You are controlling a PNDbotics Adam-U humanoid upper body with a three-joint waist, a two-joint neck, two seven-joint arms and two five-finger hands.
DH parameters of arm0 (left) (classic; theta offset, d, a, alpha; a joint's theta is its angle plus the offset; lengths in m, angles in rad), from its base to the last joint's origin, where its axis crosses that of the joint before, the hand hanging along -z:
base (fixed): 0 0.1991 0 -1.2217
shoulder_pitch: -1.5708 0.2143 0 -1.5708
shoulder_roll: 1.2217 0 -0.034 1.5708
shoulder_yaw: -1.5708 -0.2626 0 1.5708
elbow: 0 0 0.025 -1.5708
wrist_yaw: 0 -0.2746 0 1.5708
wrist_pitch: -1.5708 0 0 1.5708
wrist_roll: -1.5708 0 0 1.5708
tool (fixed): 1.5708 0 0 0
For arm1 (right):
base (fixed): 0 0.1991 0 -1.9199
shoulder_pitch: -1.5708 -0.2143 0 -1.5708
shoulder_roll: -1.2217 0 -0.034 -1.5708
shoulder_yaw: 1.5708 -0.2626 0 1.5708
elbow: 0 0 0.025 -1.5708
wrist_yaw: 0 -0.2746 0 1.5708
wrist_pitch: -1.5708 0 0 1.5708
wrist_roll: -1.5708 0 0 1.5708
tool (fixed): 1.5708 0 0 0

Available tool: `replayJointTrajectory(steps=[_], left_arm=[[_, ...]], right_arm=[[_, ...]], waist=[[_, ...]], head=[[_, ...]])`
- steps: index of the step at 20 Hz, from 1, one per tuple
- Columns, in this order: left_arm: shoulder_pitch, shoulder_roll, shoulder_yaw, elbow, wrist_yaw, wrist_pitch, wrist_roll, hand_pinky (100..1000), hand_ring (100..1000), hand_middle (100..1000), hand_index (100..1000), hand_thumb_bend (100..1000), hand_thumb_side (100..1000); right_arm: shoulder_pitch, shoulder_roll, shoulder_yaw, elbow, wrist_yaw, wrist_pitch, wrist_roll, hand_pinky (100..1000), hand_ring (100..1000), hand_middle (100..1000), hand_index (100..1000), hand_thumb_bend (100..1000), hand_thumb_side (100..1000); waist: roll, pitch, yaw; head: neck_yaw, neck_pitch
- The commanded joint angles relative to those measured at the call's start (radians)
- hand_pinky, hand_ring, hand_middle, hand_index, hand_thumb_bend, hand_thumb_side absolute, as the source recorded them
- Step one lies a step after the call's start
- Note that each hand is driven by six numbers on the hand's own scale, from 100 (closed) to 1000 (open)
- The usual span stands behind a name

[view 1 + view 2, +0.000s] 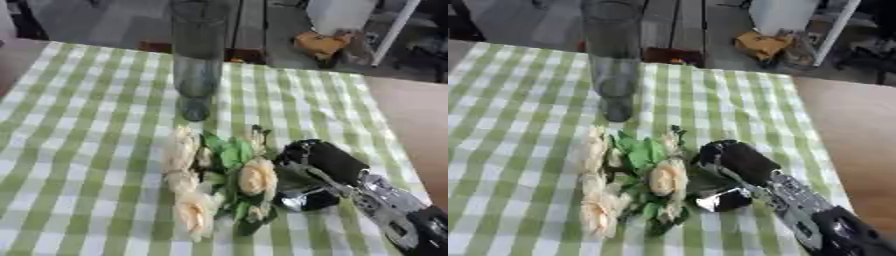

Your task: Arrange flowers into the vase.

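Right robot hand at the bouquet

Right robot hand [308,172] curled around the stems of cream roses [210,182], lying mid-counter toward the near edge. Tall glass vase [198,55] upright near the far edge of the green-checked counter [79,130]

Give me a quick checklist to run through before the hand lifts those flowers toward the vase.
1. Vase upright on the checked cloth: ok.
2. Vase holds no flowers yet: ok.
3. Flowers lying together on the cloth, in front of the vase: ok.
4. Right hand at the flowers' right side, against the leaves: ok.
5. Fingers curled round the stems: cannot tell, the leaves hide the contact.
6. Left hand out of the way: ok, it shows in neither view.
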State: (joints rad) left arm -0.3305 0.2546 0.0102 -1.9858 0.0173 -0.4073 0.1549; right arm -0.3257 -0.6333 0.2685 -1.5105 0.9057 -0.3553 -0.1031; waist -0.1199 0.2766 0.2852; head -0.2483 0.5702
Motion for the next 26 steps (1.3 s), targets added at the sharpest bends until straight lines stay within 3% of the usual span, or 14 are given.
replayJointTrajectory(steps=[1,7,13,26], left_arm=[[-0.009,0.007,0.000,-0.014,0.003,0.003,-0.002,546,852,921,942,100,856],[-0.006,0.007,0.000,-0.014,0.003,0.006,-0.001,545,852,920,942,100,856],[-0.005,0.008,0.000,-0.014,0.003,0.007,0.000,544,852,921,940,100,855],[-0.001,0.008,0.000,-0.014,0.001,0.011,0.000,542,852,921,941,100,854]], right_arm=[[-0.012,-0.014,-0.003,0.009,0.018,0.002,-0.003,557,588,490,690,485,535],[-0.020,-0.016,-0.003,0.019,0.006,-0.001,0.000,512,552,453,650,433,522],[-0.025,-0.025,0.001,0.020,-0.019,-0.007,0.010,439,486,368,563,326,509],[-0.037,-0.052,0.009,-0.010,-0.107,-0.029,0.061,394,403,251,440,150,507]], waist=[[0.004,-0.013,0.002],[0.003,-0.013,0.005],[0.001,-0.012,0.005],[0.000,-0.013,0.004]], head=[[-0.004,-0.009],[-0.006,-0.006],[-0.007,-0.005],[-0.009,-0.003]])
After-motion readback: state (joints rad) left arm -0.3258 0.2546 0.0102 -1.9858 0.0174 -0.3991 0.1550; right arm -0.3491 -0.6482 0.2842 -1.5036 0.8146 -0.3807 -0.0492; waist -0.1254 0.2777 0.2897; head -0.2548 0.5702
